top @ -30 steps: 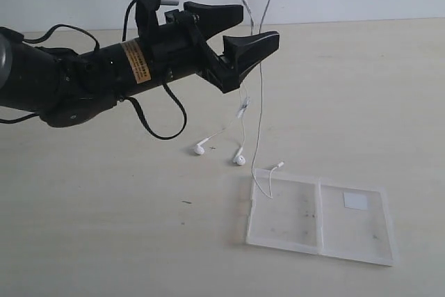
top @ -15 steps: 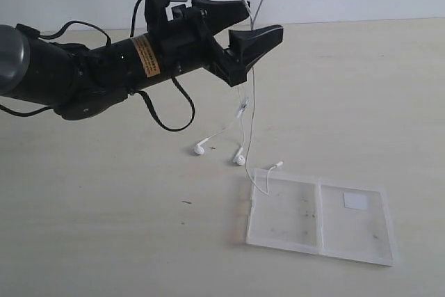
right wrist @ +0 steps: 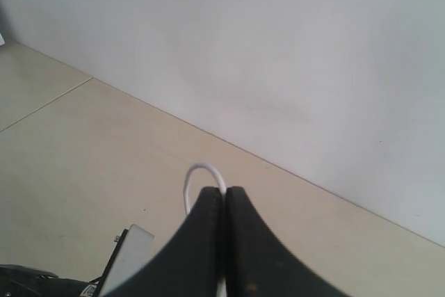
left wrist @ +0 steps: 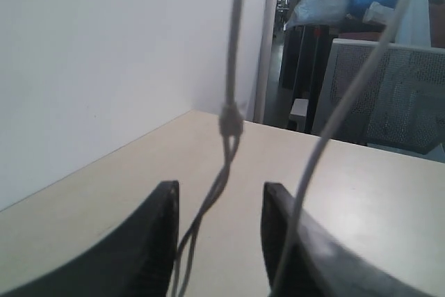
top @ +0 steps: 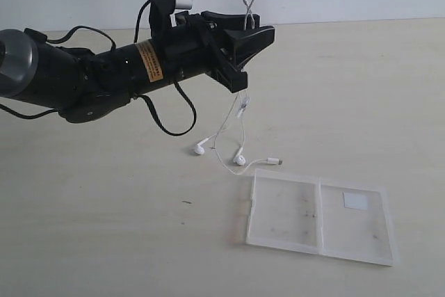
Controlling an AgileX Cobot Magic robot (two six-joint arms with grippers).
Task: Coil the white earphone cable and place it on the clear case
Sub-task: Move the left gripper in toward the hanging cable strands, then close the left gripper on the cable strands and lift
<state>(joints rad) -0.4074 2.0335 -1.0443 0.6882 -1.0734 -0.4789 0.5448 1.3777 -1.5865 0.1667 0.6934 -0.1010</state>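
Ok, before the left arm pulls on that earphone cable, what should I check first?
1. Hold of the right gripper on the white earphone cable: ok, shut on a loop.
2. A strand between the jaws of the left gripper: ok.
3. Those jaws closed on it: not ok, a gap shows.
4. Both earbuds lifted: not ok, they lie on the table.
5. The clear case open flat: ok.
6. The plug on the case: not ok, it lies beside its edge.
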